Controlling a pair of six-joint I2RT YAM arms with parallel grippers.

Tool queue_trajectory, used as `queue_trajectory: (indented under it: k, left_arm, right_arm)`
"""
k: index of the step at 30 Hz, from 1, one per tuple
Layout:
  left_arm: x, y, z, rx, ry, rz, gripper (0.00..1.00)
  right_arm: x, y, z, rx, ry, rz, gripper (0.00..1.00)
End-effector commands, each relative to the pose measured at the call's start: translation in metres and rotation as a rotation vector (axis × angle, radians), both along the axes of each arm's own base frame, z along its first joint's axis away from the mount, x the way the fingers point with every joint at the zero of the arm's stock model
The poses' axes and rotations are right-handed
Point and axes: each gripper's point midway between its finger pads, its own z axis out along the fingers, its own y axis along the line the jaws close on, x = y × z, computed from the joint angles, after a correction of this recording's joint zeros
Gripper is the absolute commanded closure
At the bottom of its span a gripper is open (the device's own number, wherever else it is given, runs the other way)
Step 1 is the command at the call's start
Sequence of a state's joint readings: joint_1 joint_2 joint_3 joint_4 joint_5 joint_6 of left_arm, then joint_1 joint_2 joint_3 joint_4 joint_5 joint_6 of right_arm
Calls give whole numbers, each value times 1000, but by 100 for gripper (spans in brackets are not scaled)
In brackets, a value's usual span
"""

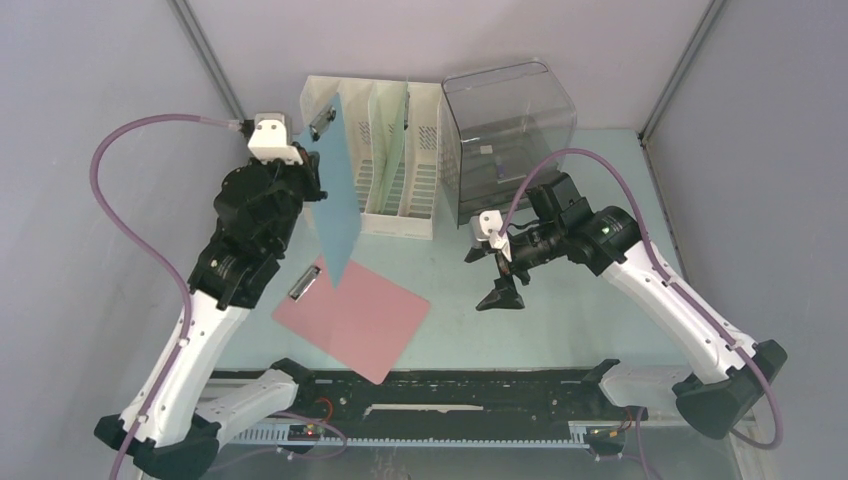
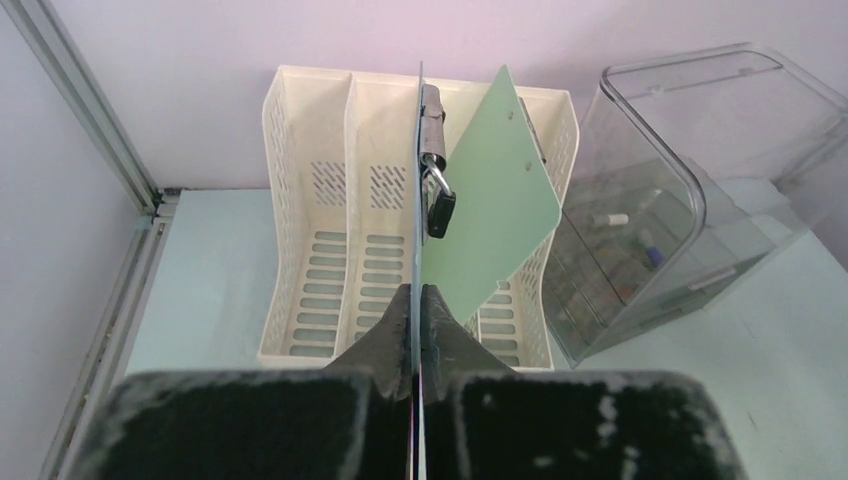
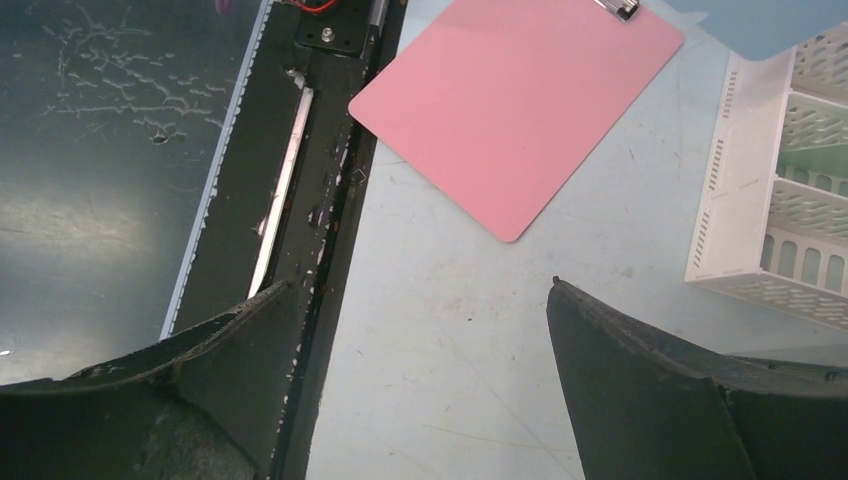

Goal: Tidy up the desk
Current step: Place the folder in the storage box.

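My left gripper [image 1: 313, 178] is shut on the edge of a blue clipboard [image 1: 338, 195] and holds it upright above the desk [image 1: 560, 320], in front of the white file organizer [image 1: 420, 190]. In the left wrist view the blue clipboard [image 2: 417, 215] is edge-on between my fingers [image 2: 392, 335], its metal clip on the far end. A green clipboard [image 2: 495, 200] stands tilted in the organizer [image 2: 310, 250]. A pink clipboard [image 1: 355, 315] lies flat on the desk near the front. My right gripper [image 1: 497, 280] is open and empty above bare desk [image 3: 450, 350].
A clear plastic bin [image 1: 505, 130] with small items inside stands at the back right, next to the organizer. A black rail [image 3: 320, 200] runs along the desk's near edge. Grey walls and aluminium rails close the sides and back.
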State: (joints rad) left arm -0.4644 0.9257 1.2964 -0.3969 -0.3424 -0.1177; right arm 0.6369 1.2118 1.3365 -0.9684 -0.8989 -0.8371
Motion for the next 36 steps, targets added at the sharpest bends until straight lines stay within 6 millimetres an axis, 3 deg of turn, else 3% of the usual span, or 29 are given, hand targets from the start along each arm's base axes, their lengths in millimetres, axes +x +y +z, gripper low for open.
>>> queue_trajectory:
  k: [1,8,20,26,29,36]
  left_arm:
    - [10,13,57,-22,-195,77,100]
    - [37,10,76,-23,-286,97,100]
    - [95,13,80,-74,-398,29,100]
    - [130,-1,71,-11,-386,-29,100]
    - [146,2,60,20,-387,3,100]
    - [171,10,57,47,-482,84,100]
  right_arm:
    - [4,-1,-1,3,-15,-2,0]
    - [7,-6,1,7,-30,-21,0]
    - [9,-8,-1,0,-43,-30,0]
    - [10,-8,-2,-5,-42,-30,0]
    - [10,-8,-4,-11,-39,-26,0]
    - [11,-8,-8,-23,-34,-22,0]
